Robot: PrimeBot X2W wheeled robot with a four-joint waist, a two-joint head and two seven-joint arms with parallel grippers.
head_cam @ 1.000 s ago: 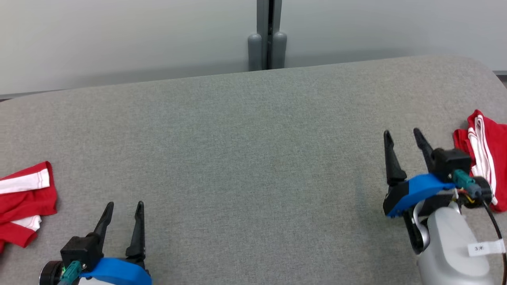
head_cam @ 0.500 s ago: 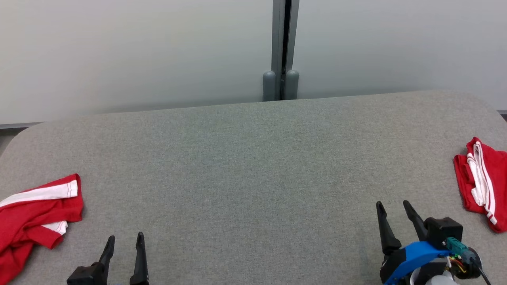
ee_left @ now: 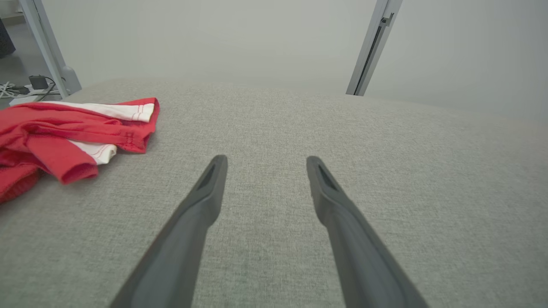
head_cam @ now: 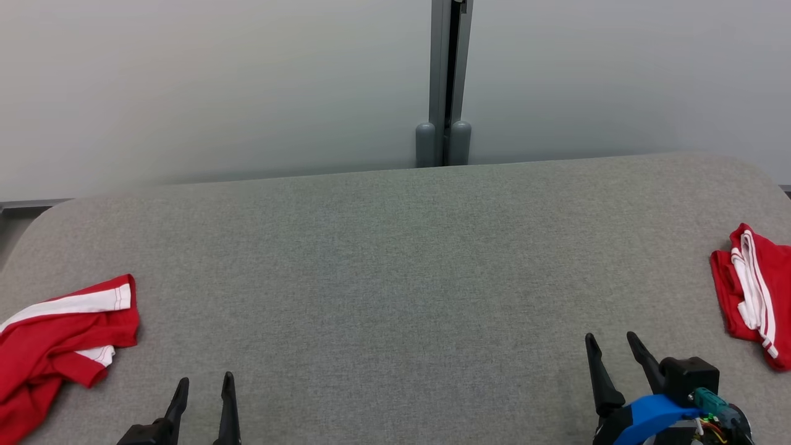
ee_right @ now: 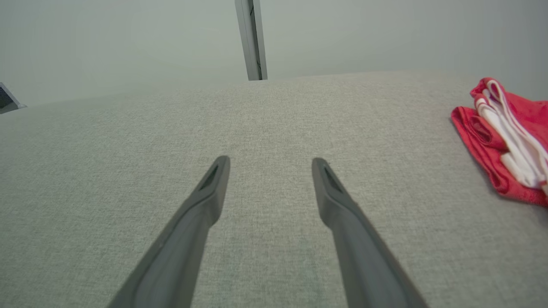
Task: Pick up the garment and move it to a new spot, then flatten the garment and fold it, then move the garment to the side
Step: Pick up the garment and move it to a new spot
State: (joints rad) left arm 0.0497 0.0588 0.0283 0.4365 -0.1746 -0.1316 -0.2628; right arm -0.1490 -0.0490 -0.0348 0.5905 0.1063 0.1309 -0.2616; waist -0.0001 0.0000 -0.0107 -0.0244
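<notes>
A crumpled red garment with white bands (head_cam: 55,334) lies at the table's left edge, also in the left wrist view as a red garment (ee_left: 72,132). At the right edge rests a folded red-and-white garment (head_cam: 754,296), which the right wrist view has as a folded garment (ee_right: 505,137). My left gripper (head_cam: 206,383) stands open at the lower left, to the right of the crumpled garment, nothing between its fingers (ee_left: 205,192). Low at the right my right gripper (head_cam: 612,343) is open too, well to the left of the folded garment and apart from it.
The grey fabric table (head_cam: 395,259) spreads wide between the two garments. A pale wall with a grey vertical post (head_cam: 448,80) stands behind its far edge. Cables lie on the floor (ee_left: 17,87) beyond the left corner.
The head camera has tilted up, so the whole picture shifted down. Both grippers dropped lower in view; the right one drew back away from the folded garment.
</notes>
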